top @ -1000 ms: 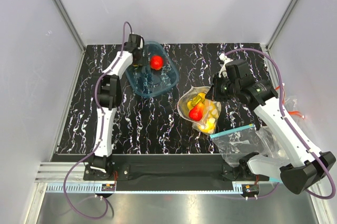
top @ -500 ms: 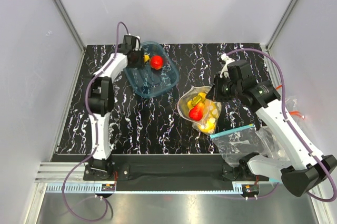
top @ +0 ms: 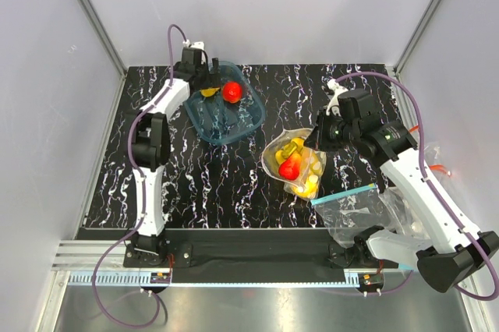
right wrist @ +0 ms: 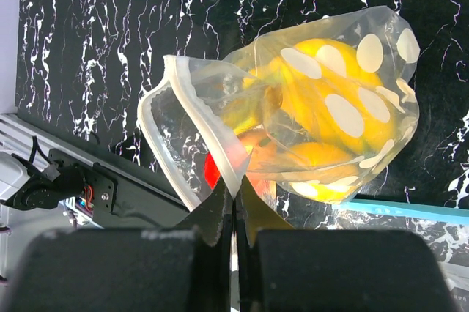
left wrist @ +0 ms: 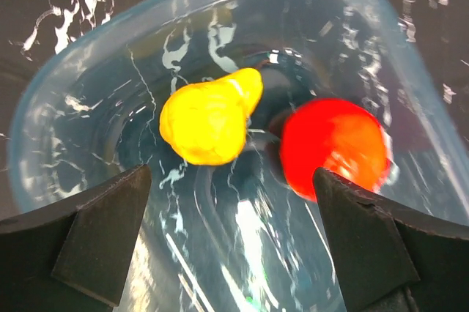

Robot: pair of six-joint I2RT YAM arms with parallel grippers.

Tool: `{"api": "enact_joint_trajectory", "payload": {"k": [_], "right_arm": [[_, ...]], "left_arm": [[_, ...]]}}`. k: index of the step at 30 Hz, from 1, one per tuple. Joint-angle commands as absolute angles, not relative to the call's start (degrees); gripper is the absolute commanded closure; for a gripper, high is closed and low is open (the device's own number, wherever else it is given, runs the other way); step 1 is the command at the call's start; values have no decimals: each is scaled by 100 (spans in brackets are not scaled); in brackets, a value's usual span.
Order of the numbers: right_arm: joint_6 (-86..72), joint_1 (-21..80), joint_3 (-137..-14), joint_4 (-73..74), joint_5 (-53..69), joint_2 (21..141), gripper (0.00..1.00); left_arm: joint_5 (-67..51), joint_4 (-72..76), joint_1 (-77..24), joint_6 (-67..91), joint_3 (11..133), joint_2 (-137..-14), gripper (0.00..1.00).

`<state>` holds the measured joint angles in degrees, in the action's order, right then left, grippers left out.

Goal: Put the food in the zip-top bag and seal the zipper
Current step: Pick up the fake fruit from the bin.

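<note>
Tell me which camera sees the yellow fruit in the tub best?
The left wrist view: the yellow fruit looks big and unblocked. The top view shows a small yellow bit; the right wrist view misses it.

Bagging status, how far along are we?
Done: several fruits sit in the polka-dot bag. In hand: right gripper pinches its zipper strip, mouth open; left gripper open over the tub. To do: tub's yellow fruit and red ball, then sealing.

Open from above, the tub (left wrist: 73, 107) walls in a yellow piece (left wrist: 207, 118) and a red ball (left wrist: 335, 149), side by side beneath the wide-spread left pincer (left wrist: 229, 180); bare table (top: 203, 176) separates tub and bag (right wrist: 344, 107), whose mouth gapes, pinched at its rim by the right pincer (right wrist: 234, 202)
</note>
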<state>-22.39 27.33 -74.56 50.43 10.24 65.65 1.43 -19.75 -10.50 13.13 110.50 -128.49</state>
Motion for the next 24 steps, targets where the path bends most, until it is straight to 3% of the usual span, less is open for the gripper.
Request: {"api": "enact_joint_trajectory", "payload": {"k": [1, 6, 8, 9, 12, 15, 16, 21, 24], "right_arm": [[-2118, 2751, -7778, 4860, 1178, 6504, 100], [-2118, 2760, -7822, 4878, 1222, 6486, 100], [-2144, 2751, -7840, 4895, 1309, 6451, 100], [-2153, 2742, -7840, 4869, 1336, 6434, 100], [-2162, 2760, -7857, 4869, 1345, 6364, 100], [-2180, 2751, -7875, 4869, 1336, 6328, 100], [-2188, 2751, -7866, 4869, 1336, 6319, 100], [-2232, 2751, -7761, 4834, 1362, 6284, 100], [-2285, 2751, -7708, 4808, 1432, 6232, 100]], "left_arm": [[754, -846, -1011, 1696, 10863, -12928, 1], [757, -993, -1002, 1582, 11749, -13622, 1], [668, -1430, -1011, 1389, 12258, -14164, 2], [624, -1807, -985, 1441, 13070, -14385, 4], [422, -2312, -958, 1415, 13456, -14643, 6], [334, -1987, -958, 1389, 12729, -14318, 17], [221, -2056, -958, 1345, 12683, -14283, 31], [18, -1795, -967, 1389, 11622, -13616, 37], [-299, -1705, -967, 1319, 11031, -13176, 57]]}}
